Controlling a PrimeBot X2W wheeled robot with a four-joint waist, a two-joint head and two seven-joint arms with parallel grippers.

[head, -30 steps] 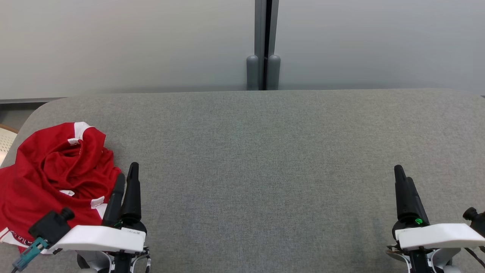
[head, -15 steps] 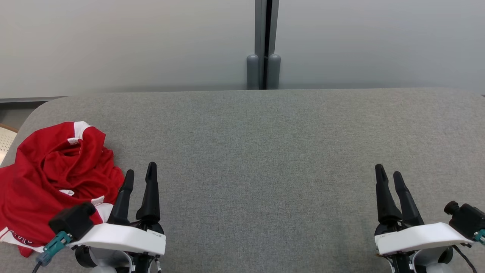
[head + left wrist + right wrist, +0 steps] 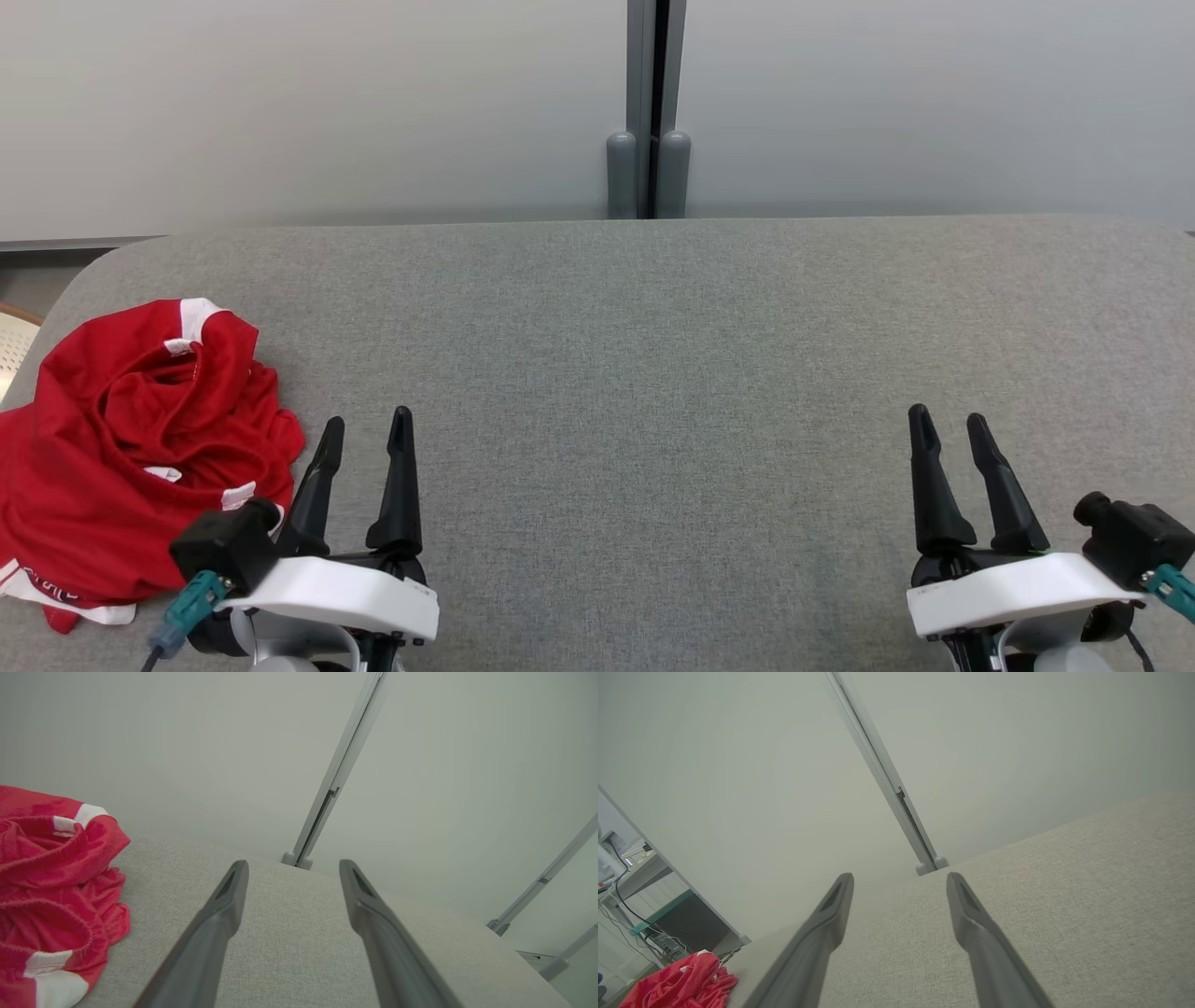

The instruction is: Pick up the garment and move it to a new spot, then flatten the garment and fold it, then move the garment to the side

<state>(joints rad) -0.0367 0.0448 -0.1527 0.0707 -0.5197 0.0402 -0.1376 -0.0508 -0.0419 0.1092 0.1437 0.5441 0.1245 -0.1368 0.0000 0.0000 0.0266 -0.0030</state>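
Grippers: two. The left gripper (image 3: 368, 420) and right gripper (image 3: 947, 415) both have their fingers spread wide, low at the near edge, well apart from each other.
Wrist cam: the black camera block (image 3: 227, 546) on the left wrist hides the jersey's near corner in the head view.
Garment: one red jersey (image 3: 140, 448) with white trim, crumpled in a heap at the table's left end, just beside the left gripper.
Table: one grey fabric-covered table (image 3: 653, 327).
Back: pale wall, with one grey post (image 3: 649, 112) in the middle.
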